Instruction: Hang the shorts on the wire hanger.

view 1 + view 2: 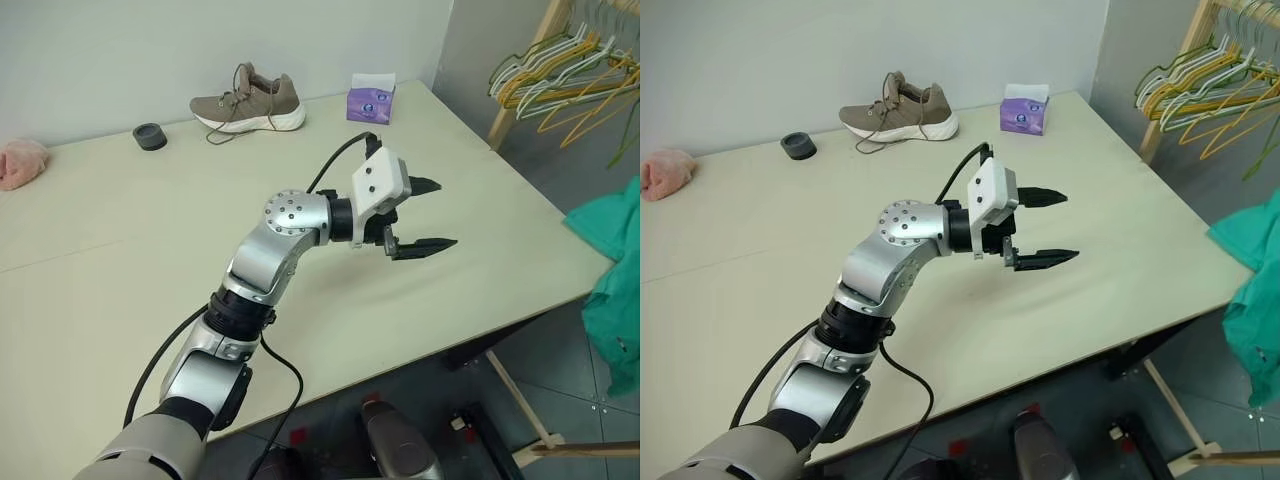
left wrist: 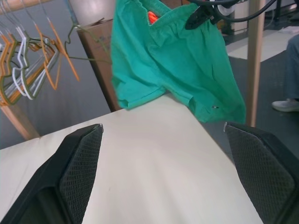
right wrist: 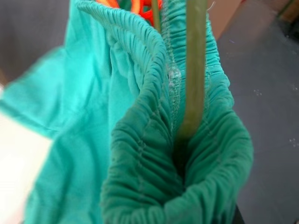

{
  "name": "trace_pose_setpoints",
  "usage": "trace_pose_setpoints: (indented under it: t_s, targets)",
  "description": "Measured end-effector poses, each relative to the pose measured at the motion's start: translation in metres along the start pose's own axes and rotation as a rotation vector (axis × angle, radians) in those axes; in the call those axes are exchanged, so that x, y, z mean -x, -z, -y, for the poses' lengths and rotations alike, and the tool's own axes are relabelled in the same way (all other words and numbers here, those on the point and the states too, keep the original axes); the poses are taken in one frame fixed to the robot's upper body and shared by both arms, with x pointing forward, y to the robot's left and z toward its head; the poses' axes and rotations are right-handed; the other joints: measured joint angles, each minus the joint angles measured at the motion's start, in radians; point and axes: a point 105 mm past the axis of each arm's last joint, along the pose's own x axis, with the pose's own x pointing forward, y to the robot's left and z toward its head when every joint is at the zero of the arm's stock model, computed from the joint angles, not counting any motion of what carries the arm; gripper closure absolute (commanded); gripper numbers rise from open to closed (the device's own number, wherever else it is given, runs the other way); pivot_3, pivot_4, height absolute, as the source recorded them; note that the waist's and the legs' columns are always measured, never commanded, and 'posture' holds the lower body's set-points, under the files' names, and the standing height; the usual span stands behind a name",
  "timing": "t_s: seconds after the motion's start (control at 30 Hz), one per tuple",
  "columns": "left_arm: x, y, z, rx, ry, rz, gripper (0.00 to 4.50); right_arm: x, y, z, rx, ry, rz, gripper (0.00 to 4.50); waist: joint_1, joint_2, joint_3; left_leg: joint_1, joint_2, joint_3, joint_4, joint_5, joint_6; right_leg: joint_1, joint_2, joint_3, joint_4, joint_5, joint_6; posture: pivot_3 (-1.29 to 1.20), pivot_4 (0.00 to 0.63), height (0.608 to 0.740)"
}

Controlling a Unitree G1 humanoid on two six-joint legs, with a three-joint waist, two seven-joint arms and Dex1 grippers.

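Note:
The teal-green shorts (image 2: pixel 177 60) hang in the air just past the table's right edge, also seen as teal fabric (image 1: pixel 615 270). My right gripper (image 2: pixel 204 14) is shut on their gathered waistband from above. A thin olive wire hanger (image 3: pixel 194 70) runs through the waistband opening, and its bar rises from there out of view. An orange tag (image 2: pixel 152 17) shows inside the waist. My left gripper (image 1: pixel 445 213) hovers open over the beige table (image 1: pixel 120 260), pointing toward the shorts with nothing between its fingers (image 2: pixel 84 158).
A brown shoe (image 1: pixel 250 100), a purple tissue box (image 1: pixel 371 100), a black ring (image 1: pixel 150 136) and a pink cloth lump (image 1: pixel 20 162) lie along the table's far side. A wooden rack (image 1: pixel 520 70) with bunched yellow, white and green hangers (image 1: pixel 560 75) stands right. A cardboard box (image 2: pixel 96 51) sits behind the shorts.

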Motion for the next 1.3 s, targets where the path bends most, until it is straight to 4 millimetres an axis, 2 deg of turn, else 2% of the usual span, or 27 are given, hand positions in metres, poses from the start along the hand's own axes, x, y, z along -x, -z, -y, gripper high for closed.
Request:
trace_pose_setpoints:
  t_s: [0.17,0.3,0.47,0.63,0.8,0.93,1.03,1.3]
  targets:
    - [-0.004,0.002,-0.001,-0.012,0.001,0.002,0.15,-0.013,-0.003,0.005,-0.065,0.051,-0.007,4.50,0.000,0.001,0.000,0.000,0.000,0.001,0.000,0.000,0.000,0.000,-0.003,0.001,0.000,-0.001,0.003,-0.39,0.183,0.740]
    - [-0.007,-0.001,-0.001,-0.022,0.005,0.009,0.15,-0.021,0.004,0.007,-0.128,0.084,-0.052,4.50,-0.001,0.001,0.000,0.001,0.000,0.003,0.000,0.001,0.000,0.000,-0.007,0.003,0.001,-0.001,0.006,-0.39,0.178,0.740]
    - [-0.011,-0.010,-0.004,-0.034,0.017,0.026,0.15,-0.029,0.015,0.007,-0.174,0.100,-0.116,4.50,-0.003,0.001,0.000,0.001,-0.003,0.005,0.000,0.001,0.001,0.000,-0.009,0.005,0.000,-0.001,0.009,-0.38,0.173,0.740]
    - [-0.016,-0.019,-0.002,-0.006,0.056,0.063,0.15,-0.032,0.015,0.015,-0.210,0.123,-0.139,4.50,-0.008,0.001,0.000,0.001,-0.003,0.007,0.000,0.001,0.001,0.000,-0.009,0.007,0.000,-0.001,0.010,-0.38,0.167,0.740]
    - [-0.020,-0.029,0.001,0.045,0.130,0.066,0.15,-0.037,0.019,0.010,-0.228,0.107,-0.164,4.50,-0.022,0.001,0.000,0.001,-0.003,0.007,0.000,0.001,0.000,0.000,-0.009,0.007,0.000,-0.001,0.011,-0.37,0.165,0.740]
    - [-0.025,-0.037,0.001,0.076,0.173,0.063,0.15,-0.038,0.013,0.001,-0.246,0.061,-0.157,4.50,-0.027,0.001,0.000,0.002,-0.003,0.008,-0.001,0.001,-0.001,0.000,-0.009,0.008,0.000,-0.001,0.012,-0.37,0.164,0.740]
    - [-0.027,-0.039,0.000,0.090,0.181,0.064,0.00,-0.038,0.008,-0.003,-0.259,0.045,-0.145,3.72,-0.028,0.002,0.000,0.003,-0.003,0.009,-0.001,0.002,-0.001,0.000,-0.009,0.009,0.000,-0.001,0.012,-0.37,0.162,0.740]
    - [-0.027,-0.034,-0.003,0.114,0.179,0.059,0.00,-0.034,-0.014,-0.015,-0.290,-0.019,-0.056,0.95,-0.027,0.002,0.000,0.003,-0.003,0.010,-0.001,0.002,-0.001,0.000,-0.009,0.010,0.000,-0.001,0.013,-0.38,0.150,0.740]
